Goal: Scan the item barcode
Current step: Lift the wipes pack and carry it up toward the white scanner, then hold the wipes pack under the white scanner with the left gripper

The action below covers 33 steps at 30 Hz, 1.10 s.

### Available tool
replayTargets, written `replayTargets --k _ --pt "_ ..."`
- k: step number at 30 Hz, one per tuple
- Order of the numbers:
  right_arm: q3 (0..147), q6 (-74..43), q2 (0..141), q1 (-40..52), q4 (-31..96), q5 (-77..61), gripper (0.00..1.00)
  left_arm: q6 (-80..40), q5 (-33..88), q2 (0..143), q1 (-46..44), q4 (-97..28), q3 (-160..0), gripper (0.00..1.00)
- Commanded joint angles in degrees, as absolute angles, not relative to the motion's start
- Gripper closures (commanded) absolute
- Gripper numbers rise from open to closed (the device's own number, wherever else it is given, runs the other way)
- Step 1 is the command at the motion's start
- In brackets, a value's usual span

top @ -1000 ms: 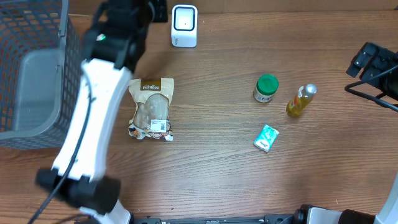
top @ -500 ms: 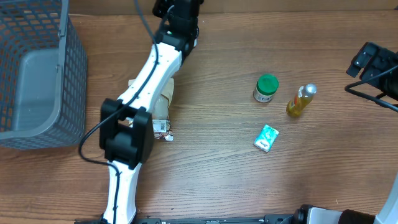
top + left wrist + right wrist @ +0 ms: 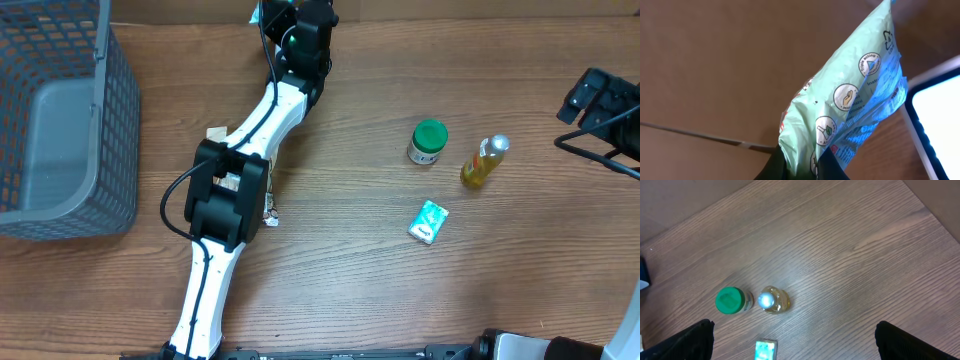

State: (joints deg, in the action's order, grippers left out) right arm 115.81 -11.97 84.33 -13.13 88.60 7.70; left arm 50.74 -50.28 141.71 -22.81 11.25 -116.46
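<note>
Left tool sits at the far edge of the desk in the overhead view, at the end of a white arm that reaches up from the near edge. A sliver of a mint-green packet shows beside it. The arm crosses over a brown pouch, of which only corners peek out. A grey wire basket stands at the left. Toward the right are a green-lidded jar, a yellow bottle just beside it, and a small teal packet nearer the front, all apart from each other. The right tool hangs at the right edge, well away from these things.

From the left wrist, the left tool is narrowed onto the lower end of the mint-green packet, one dark finger on each side of it. The packet rises to the upper right, round printed symbols facing the camera. A lit white panel in a dark frame shows just behind its right side.

From the right wrist, the right tool is spread wide and holds nothing, with its dark fingers in the lower corners. Below it lie the jar, the bottle and the top of the teal packet.
</note>
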Motion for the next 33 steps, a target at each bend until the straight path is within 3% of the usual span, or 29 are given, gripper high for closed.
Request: replayTargets --k 1,26,33 --pt "115.90 -11.70 84.29 -13.26 88.40 7.86 0.00 51.59 -52.53 143.15 -23.24 11.97 -116.81 0.96" --pt "115.90 -11.70 84.29 -13.26 88.42 7.86 0.00 47.27 -52.73 143.37 -26.11 4.93 -116.73 0.95" --pt "115.90 -11.70 84.29 -13.26 88.40 7.86 0.00 42.06 -56.01 141.51 -27.35 4.69 -116.90 0.87"
